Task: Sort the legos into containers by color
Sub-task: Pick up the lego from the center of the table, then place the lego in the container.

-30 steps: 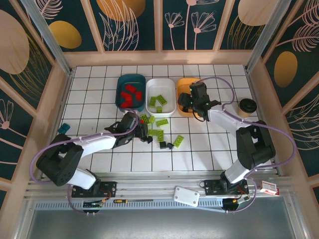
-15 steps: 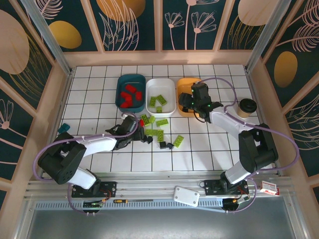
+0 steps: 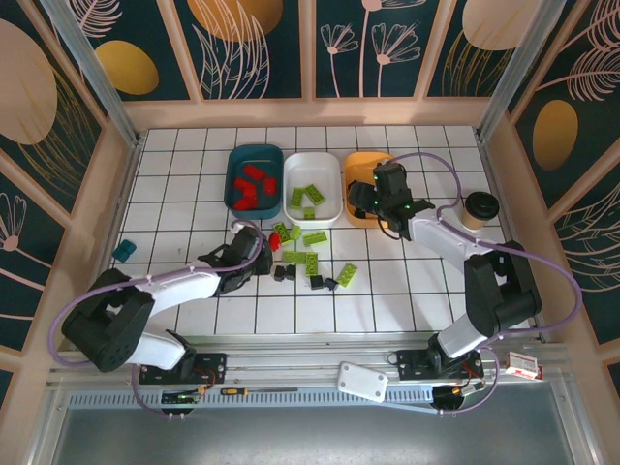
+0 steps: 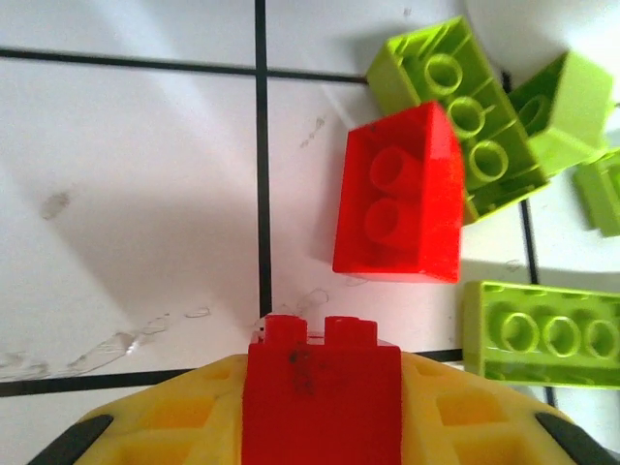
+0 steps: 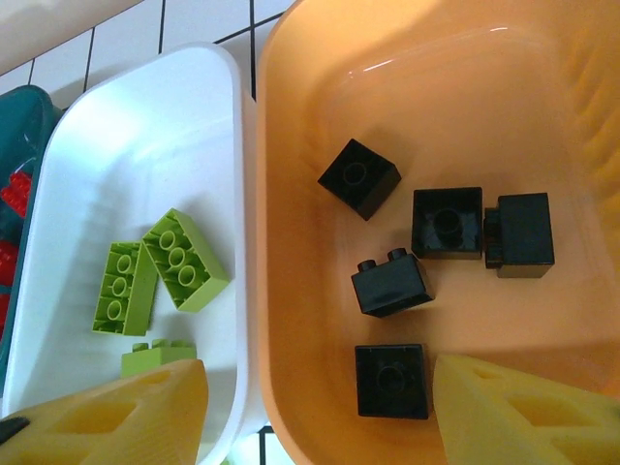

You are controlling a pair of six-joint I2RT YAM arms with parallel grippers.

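Red lego sits pinched in left claw; right claw spread over orange tray.

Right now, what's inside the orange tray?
Five black legos lie in the orange tray. One finger of the right end effector covers a corner, so anything there is hidden.

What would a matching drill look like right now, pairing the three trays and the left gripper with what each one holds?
Column one:
1. dark teal tray
2. white tray
3. orange tray
4. left gripper

Column two:
A. black legos
B. single red lego
C. lime green legos
D. several red legos

Pairs: 1-D, 2-C, 3-A, 4-B.
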